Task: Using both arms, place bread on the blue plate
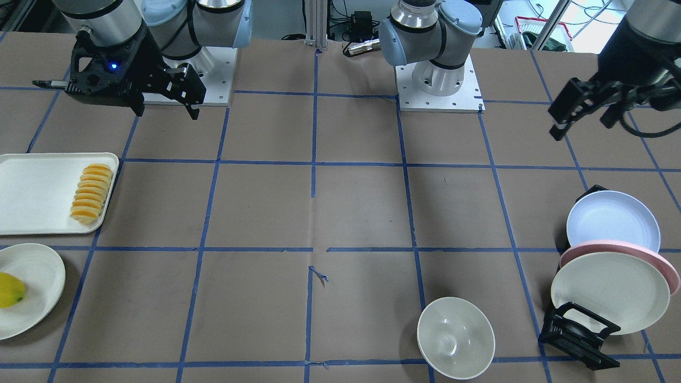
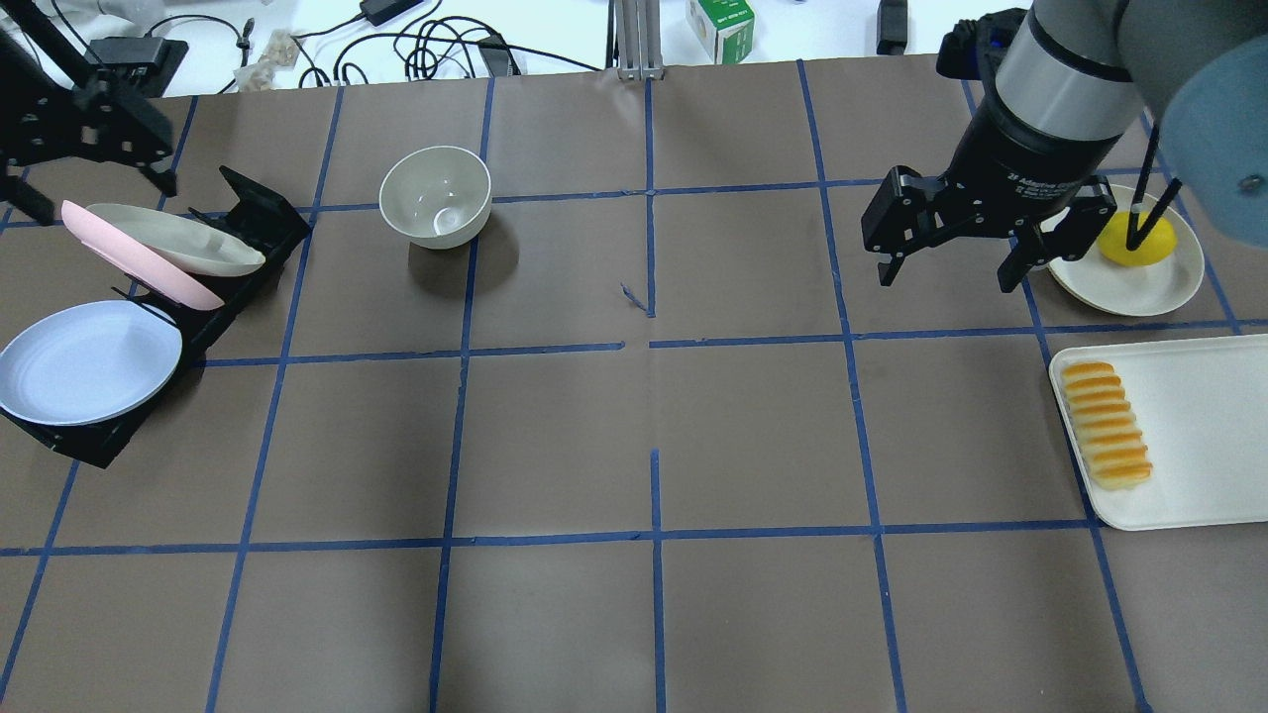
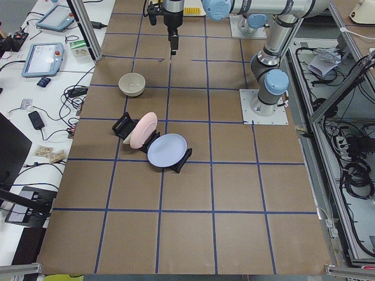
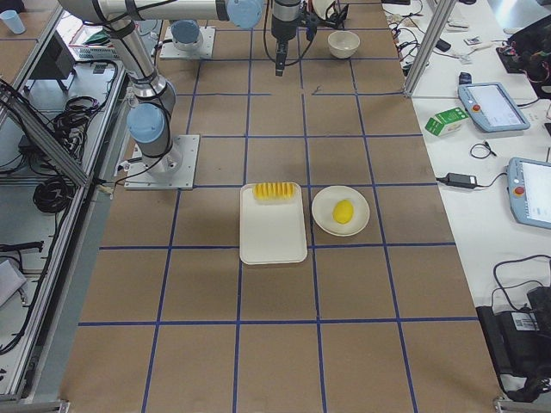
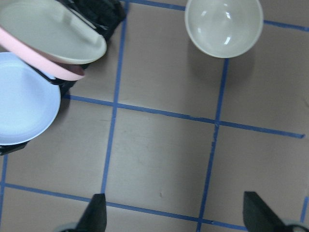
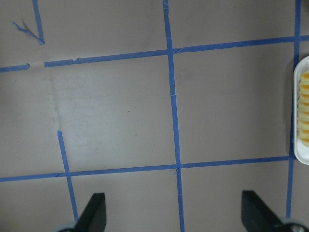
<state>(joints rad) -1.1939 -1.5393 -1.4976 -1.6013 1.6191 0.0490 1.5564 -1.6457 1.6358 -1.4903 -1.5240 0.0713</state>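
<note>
The bread [image 1: 91,192], a row of orange-topped slices, lies on the edge of a white tray [image 1: 32,191]; it also shows in the overhead view [image 2: 1106,424] and at the right edge of the right wrist view [image 6: 305,113]. The blue plate [image 1: 612,221] leans in a black rack [image 2: 243,213], seen also overhead [image 2: 84,361] and in the left wrist view [image 5: 21,104]. My right gripper [image 2: 948,279] hangs open and empty above the table, beyond the tray. My left gripper [image 1: 581,127] hangs open and empty high above bare table beside the rack.
A pink plate [image 2: 139,267] and a cream plate [image 2: 178,240] lean in the same rack. A cream bowl [image 2: 436,196] stands near the rack. A cream plate [image 2: 1139,282] with a yellow fruit [image 2: 1136,241] sits next to the tray.
</note>
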